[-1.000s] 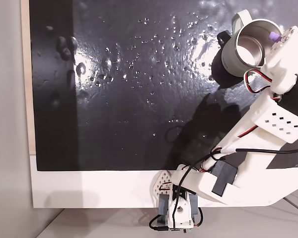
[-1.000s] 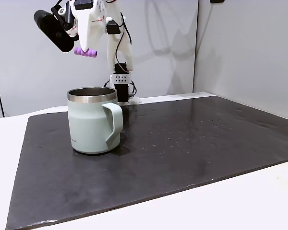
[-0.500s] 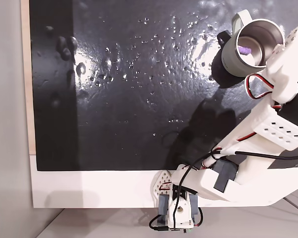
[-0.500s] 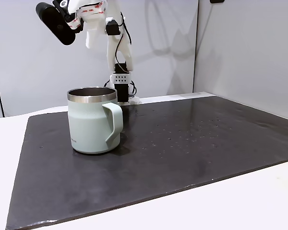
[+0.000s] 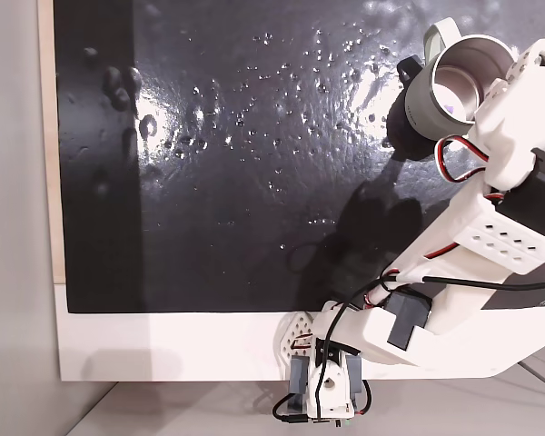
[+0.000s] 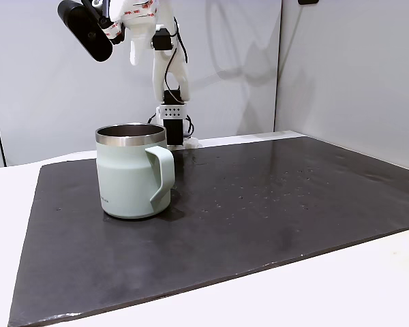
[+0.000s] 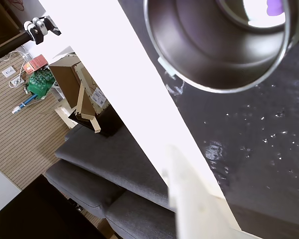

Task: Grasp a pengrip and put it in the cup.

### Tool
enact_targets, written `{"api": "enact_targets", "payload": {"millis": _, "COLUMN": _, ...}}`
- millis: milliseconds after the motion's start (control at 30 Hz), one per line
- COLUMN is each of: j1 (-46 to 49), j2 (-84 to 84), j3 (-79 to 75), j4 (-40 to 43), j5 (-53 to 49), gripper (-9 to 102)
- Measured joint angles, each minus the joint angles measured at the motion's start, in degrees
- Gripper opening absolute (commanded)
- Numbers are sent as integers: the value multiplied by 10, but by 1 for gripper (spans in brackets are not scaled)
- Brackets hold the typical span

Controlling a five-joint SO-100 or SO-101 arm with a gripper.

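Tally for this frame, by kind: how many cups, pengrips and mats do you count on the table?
Cup: 1
Pengrip, purple, lying inside the cup: 1
Black mat: 1
Total: 3

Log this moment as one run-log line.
phase: after release | gripper: open, empty, above cup | pengrip: inside cup, on its bottom | cup: upright on mat

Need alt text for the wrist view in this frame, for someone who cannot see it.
Looking down into a pale grey-green mug with a shiny steel interior, a tiny purple pengrip lies on its bright bottom at the top edge. The mug stands on a glossy black mat; a white table edge runs diagonally, with a grey sofa beyond.
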Motion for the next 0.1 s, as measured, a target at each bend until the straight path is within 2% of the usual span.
{"api": "enact_targets", "payload": {"millis": 100, "j1": -2, "j2": 0, "j3": 0, "j4": 0, "j5": 0, "gripper": 33}}
